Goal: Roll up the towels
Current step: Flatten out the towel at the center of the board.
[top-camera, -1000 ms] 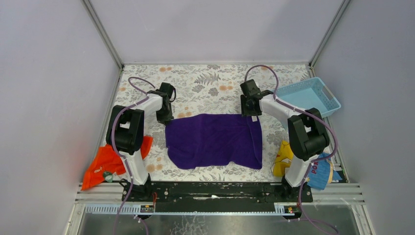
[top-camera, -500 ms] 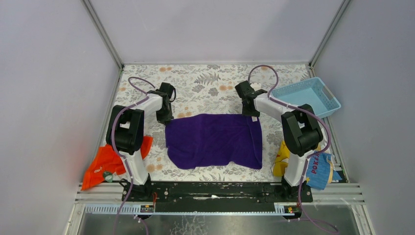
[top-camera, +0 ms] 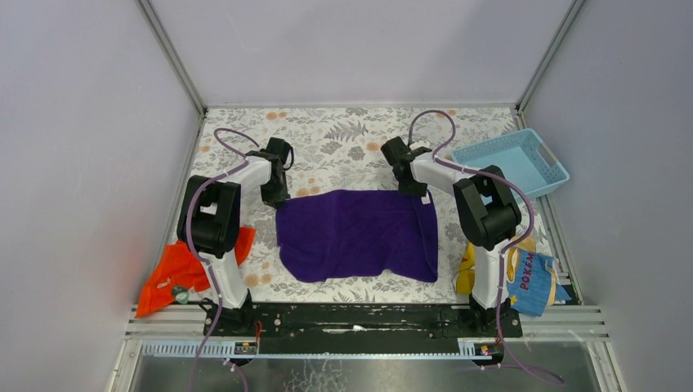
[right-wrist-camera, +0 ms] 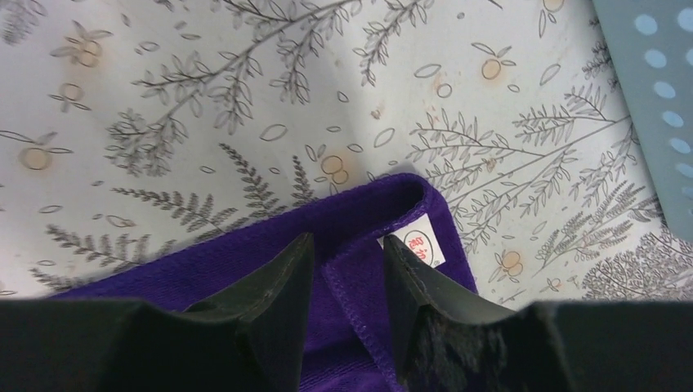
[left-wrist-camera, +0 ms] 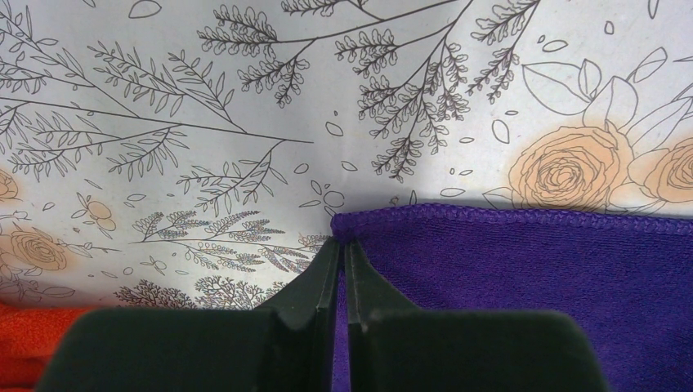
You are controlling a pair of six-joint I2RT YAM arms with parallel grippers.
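At the purple towel's (top-camera: 355, 233) far right corner, the right fingers (right-wrist-camera: 349, 245) have just swung inward.
Narrower than 1 second ago, they stand apart astride the folded, labelled corner, not yet pinching it. The left fingers (left-wrist-camera: 343, 241) stay closed on the far left corner, so rolling looks about to start. The purple towel lies flat on the surface (top-camera: 343, 135), and the orange-red towel (top-camera: 176, 273) sits crumpled by the left base. The blue basket (top-camera: 515, 162) at far right holds nothing.

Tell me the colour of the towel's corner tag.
Tag on the purple towel: white with red print, best in right wrist view.
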